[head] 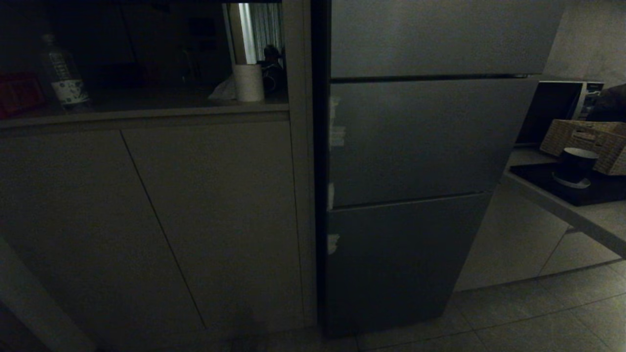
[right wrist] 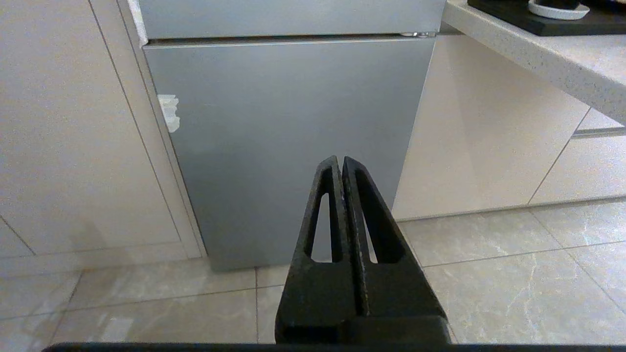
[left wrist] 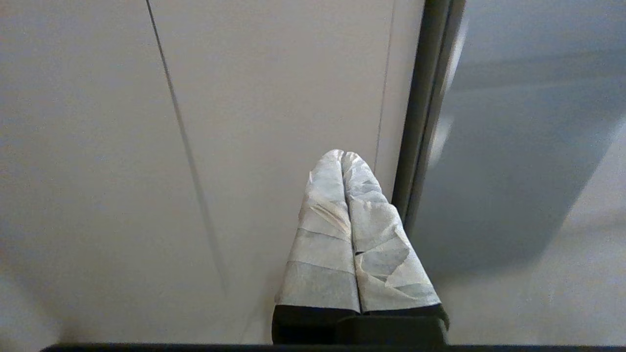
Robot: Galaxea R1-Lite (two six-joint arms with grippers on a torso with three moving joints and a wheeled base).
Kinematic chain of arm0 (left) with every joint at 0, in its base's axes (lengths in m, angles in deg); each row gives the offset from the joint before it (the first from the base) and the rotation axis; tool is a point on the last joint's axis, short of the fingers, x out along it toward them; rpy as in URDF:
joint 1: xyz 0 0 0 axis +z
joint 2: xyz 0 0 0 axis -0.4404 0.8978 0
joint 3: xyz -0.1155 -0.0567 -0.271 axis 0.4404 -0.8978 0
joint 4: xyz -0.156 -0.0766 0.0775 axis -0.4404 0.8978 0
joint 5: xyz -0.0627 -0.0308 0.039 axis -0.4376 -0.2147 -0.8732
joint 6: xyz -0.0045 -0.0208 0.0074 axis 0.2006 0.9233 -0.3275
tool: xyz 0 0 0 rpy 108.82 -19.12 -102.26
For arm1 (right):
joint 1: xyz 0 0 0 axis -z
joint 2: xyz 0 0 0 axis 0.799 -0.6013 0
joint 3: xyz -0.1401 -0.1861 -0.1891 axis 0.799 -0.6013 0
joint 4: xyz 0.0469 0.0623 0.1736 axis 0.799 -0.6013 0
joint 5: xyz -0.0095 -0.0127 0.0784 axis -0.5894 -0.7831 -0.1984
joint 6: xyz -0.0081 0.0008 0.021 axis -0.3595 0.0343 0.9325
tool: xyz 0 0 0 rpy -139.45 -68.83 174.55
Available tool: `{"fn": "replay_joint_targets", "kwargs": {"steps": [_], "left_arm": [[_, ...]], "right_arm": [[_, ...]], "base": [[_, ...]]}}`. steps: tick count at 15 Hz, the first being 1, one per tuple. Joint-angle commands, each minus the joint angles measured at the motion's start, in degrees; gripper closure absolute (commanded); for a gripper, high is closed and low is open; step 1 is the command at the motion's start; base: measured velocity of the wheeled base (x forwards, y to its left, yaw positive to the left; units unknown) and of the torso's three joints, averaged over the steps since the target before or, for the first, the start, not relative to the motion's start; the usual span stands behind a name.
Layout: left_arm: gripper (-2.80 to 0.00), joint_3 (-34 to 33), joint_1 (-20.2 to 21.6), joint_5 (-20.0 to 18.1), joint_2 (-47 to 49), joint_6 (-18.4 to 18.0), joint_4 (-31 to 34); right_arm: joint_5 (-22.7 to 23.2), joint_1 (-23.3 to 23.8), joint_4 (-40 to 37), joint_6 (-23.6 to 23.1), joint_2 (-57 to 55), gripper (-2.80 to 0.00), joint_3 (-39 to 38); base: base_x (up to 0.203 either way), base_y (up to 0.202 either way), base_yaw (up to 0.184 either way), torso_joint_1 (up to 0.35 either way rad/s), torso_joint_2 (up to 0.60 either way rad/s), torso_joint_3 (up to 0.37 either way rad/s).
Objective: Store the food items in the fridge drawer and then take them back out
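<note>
The grey fridge stands shut in front of me, its doors closed, so the fridge drawer is hidden. The food items are out of view. My left gripper, its fingers wrapped in pale tape, is shut and empty, pointing at a beige cupboard door beside the fridge's edge. My right gripper, with black fingers, is shut on nothing and points at the fridge's lowest door, just above the tiled floor. Neither arm shows in the head view.
Beige cupboards stand left of the fridge, with a bottle and a paper roll on the shelf above. A counter at right carries a dark tray with a cup, a wicker basket and a microwave.
</note>
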Motion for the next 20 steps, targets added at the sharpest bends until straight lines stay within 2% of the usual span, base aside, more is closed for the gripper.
{"fn": "replay_joint_targets", "kwargs": {"steps": [1, 3, 5, 7, 9, 11, 15, 17, 20], "left_arm": [[0.00, 4.58, -0.03, -0.31, 1.51, 1.19, 0.00], [0.00, 8.66, -0.31, -0.89, 8.30, 5.40, -0.27], [0.00, 10.74, -1.36, -2.21, 18.06, 12.65, -0.73], [0.00, 12.16, -3.12, -5.57, 29.96, 24.76, -3.64], [0.00, 12.98, -4.26, -9.52, 43.02, 36.61, -10.63], [0.00, 13.76, -5.44, -13.37, 53.32, 43.95, -18.18], [0.00, 22.62, -6.85, -15.81, 72.62, 54.68, -31.15], [0.00, 27.20, -7.17, -15.69, 82.76, 57.53, -40.89], [0.00, 36.62, -8.13, -14.06, 96.02, 59.49, -49.69]], "right_arm": [[0.01, -0.02, -0.01, -0.02, -0.07, 0.00, -0.01], [0.01, -0.02, -0.02, -0.02, -0.05, 0.00, -0.01], [0.01, -0.02, -0.05, -0.02, 0.01, 0.00, -0.01], [0.01, -0.02, -0.05, -0.02, 0.01, 0.00, -0.01], [0.01, -0.02, -0.01, -0.02, -0.01, 0.00, -0.01], [0.01, -0.02, -0.05, -0.02, 0.01, 0.00, -0.01], [0.01, -0.02, 0.02, -0.02, 0.01, 0.00, -0.01], [0.01, -0.02, -0.03, -0.02, 0.00, 0.00, -0.01], [0.01, -0.02, -0.05, -0.02, 0.01, 0.00, -0.01]], "base": [[0.000, 0.000, 0.000, 0.000, 0.00, 0.000], [0.000, 0.000, 0.000, 0.000, 0.00, 0.000], [0.000, 0.000, 0.000, 0.000, 0.00, 0.000], [0.000, 0.000, 0.000, 0.000, 0.00, 0.000], [0.000, 0.000, 0.000, 0.000, 0.00, 0.000], [0.000, 0.000, 0.000, 0.000, 0.00, 0.000], [0.000, 0.000, 0.000, 0.000, 0.00, 0.000], [0.000, 0.000, 0.000, 0.000, 0.00, 0.000], [0.000, 0.000, 0.000, 0.000, 0.00, 0.000]]}}
